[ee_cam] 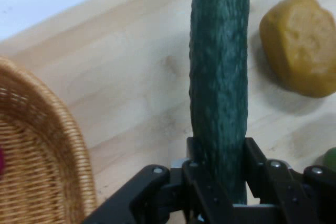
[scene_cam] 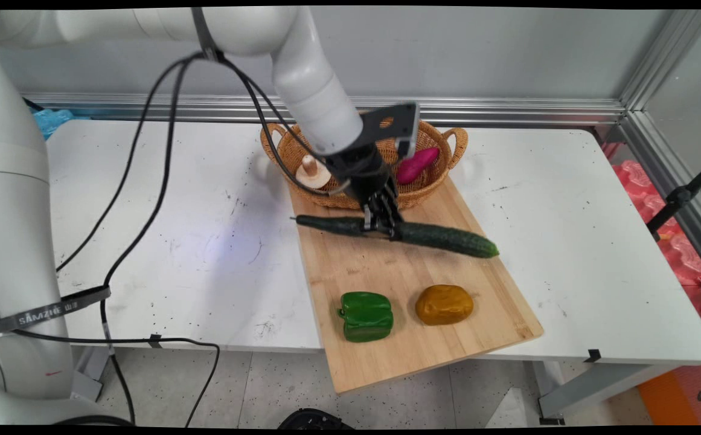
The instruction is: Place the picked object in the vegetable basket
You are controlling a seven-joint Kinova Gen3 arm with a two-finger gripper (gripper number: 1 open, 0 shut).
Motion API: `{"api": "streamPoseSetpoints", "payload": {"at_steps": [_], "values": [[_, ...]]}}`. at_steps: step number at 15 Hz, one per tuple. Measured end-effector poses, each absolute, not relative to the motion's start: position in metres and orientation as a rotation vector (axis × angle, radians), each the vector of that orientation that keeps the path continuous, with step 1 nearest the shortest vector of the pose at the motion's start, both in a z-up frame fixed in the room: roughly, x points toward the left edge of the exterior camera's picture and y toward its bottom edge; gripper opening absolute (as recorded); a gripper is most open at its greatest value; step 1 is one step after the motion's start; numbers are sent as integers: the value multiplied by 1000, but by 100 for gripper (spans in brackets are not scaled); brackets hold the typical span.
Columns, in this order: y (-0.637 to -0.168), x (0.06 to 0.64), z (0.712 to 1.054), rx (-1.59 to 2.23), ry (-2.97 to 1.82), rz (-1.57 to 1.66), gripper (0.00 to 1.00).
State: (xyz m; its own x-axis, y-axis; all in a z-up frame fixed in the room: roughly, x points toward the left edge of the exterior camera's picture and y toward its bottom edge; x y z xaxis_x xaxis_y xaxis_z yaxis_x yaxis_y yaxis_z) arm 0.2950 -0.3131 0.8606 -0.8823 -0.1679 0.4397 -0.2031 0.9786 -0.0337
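Pincer (scene_cam: pixel 381 225) clamping a long, bumpy dark-green cucumber (scene_cam: pixel 441 237), lying across the pale wooden board (scene_cam: pixel 410 344). Woven wicker basket (scene_cam: pixel 350 196) at 12 o'clock; blocky green pepper (scene_cam: pixel 366 315) and rounded ochre lump (scene_cam: pixel 444 304) sitting at 6.

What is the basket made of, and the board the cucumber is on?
The basket looks like woven wicker or rattan: tan strands, matte, visibly braided in the hand view. The board under the cucumber looks like pale bamboo or wood, smooth, with straight grain lines.
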Motion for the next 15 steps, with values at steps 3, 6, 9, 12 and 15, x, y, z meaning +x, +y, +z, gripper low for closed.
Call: {"api": "streamPoseSetpoints", "payload": {"at_steps": [3,6,9,12,15], "values": [[-311,299,891,279,-2661,128,0],[-314,304,922,292,-2640,167,0],[-321,315,942,302,-2628,219,0],[-331,332,950,335,-2614,267,0],[-343,347,949,369,-2589,305,0]]}}
